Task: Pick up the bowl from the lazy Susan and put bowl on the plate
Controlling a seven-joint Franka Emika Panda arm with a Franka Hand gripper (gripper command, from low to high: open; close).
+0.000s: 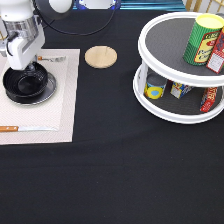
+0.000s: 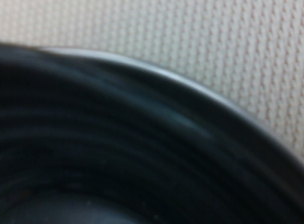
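The glossy black bowl [image 1: 25, 84] is held just over the silver plate [image 1: 48, 93], which lies on a beige placemat at the exterior view's left. My gripper [image 1: 25, 66] is closed on the bowl's far rim. The wrist view is filled by the bowl's ridged black inside [image 2: 96, 160], with a thin strip of the plate's silver rim [image 2: 180, 82] beside it. The two-tier white lazy Susan [image 1: 143, 36] stands at the exterior view's right, far from the gripper, with no bowl on it.
The placemat [image 1: 65, 115] also carries a knife [image 1: 27, 128] near its lower edge and cutlery [image 1: 52, 59] near its upper edge. A round wooden coaster [image 1: 100, 56] lies between mat and turntable. Cans [image 1: 202, 39] and boxes stand on both turntable tiers.
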